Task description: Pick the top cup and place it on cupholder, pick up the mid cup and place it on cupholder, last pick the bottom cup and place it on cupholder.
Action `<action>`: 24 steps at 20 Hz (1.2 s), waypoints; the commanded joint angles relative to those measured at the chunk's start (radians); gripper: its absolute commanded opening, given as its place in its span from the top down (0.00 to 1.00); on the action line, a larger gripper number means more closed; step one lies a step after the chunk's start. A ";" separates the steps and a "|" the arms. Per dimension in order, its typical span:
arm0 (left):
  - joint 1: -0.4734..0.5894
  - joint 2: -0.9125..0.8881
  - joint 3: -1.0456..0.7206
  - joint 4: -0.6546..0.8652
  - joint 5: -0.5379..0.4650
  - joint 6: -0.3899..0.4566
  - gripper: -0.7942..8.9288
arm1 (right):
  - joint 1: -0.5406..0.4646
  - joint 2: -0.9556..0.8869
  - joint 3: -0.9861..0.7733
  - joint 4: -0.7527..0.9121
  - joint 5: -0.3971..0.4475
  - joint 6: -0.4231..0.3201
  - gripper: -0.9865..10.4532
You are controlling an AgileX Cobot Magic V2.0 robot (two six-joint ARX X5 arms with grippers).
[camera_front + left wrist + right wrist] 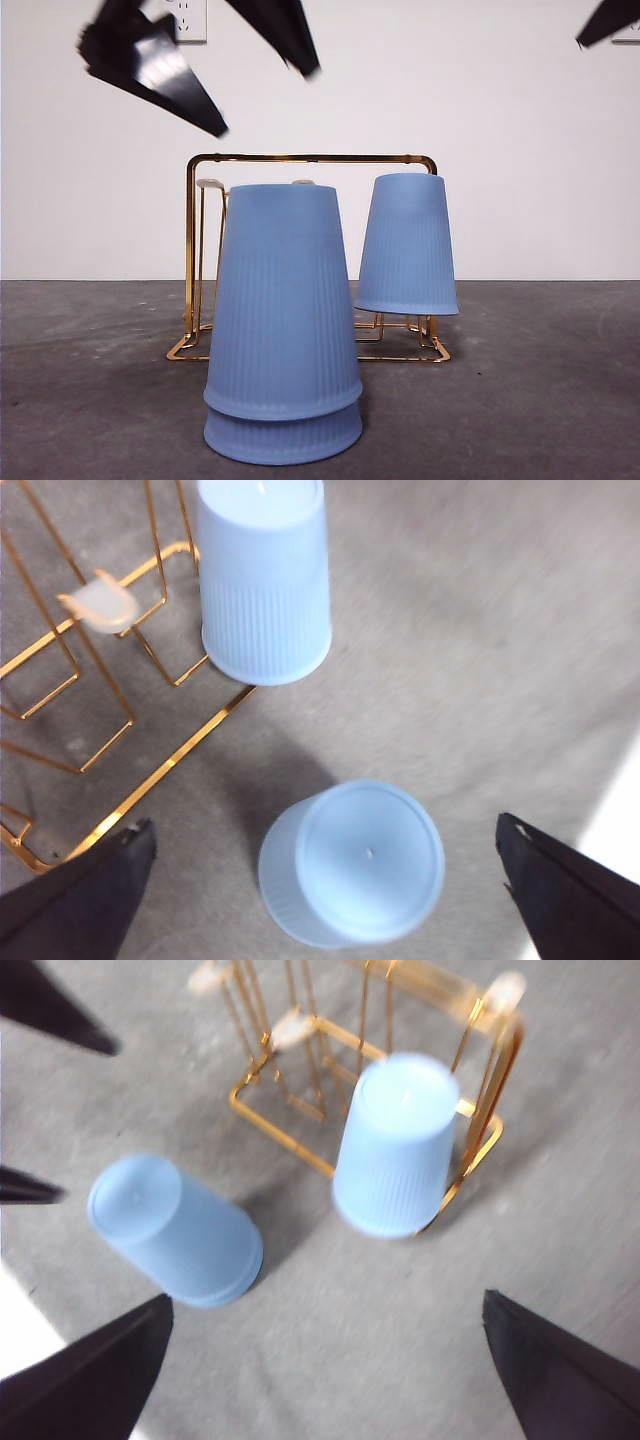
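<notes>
- Cupholder [312, 158] stands on the grey worktop [540, 400]; one blue cup [407, 245] sits inverted on a prong at one end.
- Stack of two inverted blue cups [283, 330] stands on the worktop in front of the cupholder, apart from it.
- Left gripper [325, 880] hovers above the stack, fingers apart, holding nothing.
- Right gripper [325, 1360] is raised, fingers apart, empty.

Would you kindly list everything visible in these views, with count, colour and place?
stacked cups: two, blue, upside down, nested on the table in front of the cupholder.
racked cup: one, blue, upside down on a prong of the cupholder.
cupholder: one, gold wire, white-tipped prongs, behind the stack.
table: one, grey.
wall: one, white, behind the table.
left gripper: black, open, above the stack.
right gripper: black, open, raised above the table.
</notes>
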 commanded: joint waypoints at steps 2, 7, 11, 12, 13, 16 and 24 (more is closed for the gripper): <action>-0.053 0.090 0.049 0.010 -0.037 0.043 0.33 | 0.011 -0.039 -0.089 0.028 -0.011 0.046 0.48; -0.101 0.182 0.050 -0.008 -0.081 0.046 0.33 | 0.020 -0.078 -0.214 0.074 -0.013 0.084 0.48; -0.118 0.209 0.050 -0.010 -0.087 0.039 0.34 | 0.031 -0.078 -0.224 0.097 -0.013 0.089 0.48; -0.119 0.209 0.050 -0.015 -0.092 0.038 0.35 | 0.032 -0.078 -0.224 0.099 -0.013 0.089 0.48; -0.120 0.209 0.050 -0.024 -0.098 0.037 0.38 | 0.032 -0.078 -0.224 0.100 -0.013 0.089 0.48; -0.120 0.209 0.050 -0.053 -0.110 0.035 0.51 | 0.032 -0.078 -0.224 0.108 -0.012 0.089 0.48; -0.120 0.208 0.050 -0.050 -0.109 0.034 0.61 | 0.032 -0.077 -0.224 0.126 -0.011 0.089 0.48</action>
